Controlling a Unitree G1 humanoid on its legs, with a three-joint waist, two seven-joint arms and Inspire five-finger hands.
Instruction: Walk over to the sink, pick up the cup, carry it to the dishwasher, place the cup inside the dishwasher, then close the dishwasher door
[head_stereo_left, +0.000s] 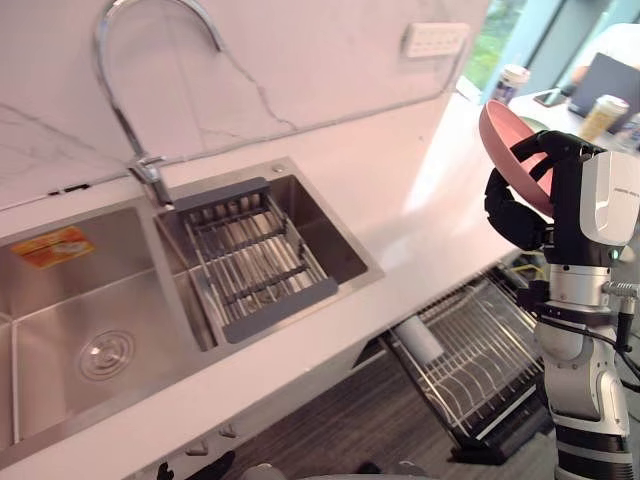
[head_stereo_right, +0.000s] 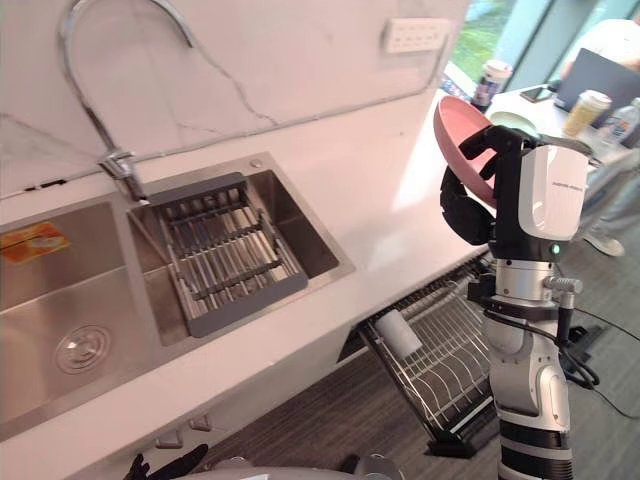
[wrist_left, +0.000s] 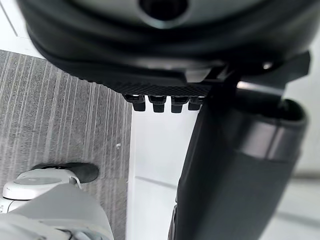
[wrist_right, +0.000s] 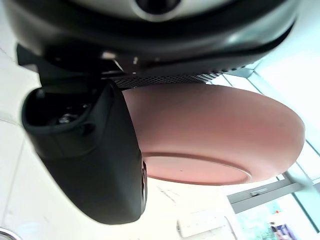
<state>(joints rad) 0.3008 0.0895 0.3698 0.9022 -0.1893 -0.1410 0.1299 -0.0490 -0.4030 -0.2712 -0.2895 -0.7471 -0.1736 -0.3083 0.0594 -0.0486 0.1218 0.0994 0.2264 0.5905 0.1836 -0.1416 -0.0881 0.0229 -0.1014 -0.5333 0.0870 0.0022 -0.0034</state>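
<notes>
- At three o'clock, a pink dish (head_stereo_left: 502, 138) is being clamped on edge by the right hand (head_stereo_left: 512, 215), probably for slotting into the dishwasher rack (head_stereo_left: 480, 370) at five o'clock.
- The left hand (wrist_left: 160, 85) is being held with its fingers wide open.

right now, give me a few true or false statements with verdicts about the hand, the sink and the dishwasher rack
1. The right hand grips a pink plate. True.
2. The plate lies in the sink. False: it is held up in the air, beside the counter.
3. A grey rack sits in the sink's right basin. True.
4. The dishwasher rack is empty. False: a white cup lies in it.
</notes>
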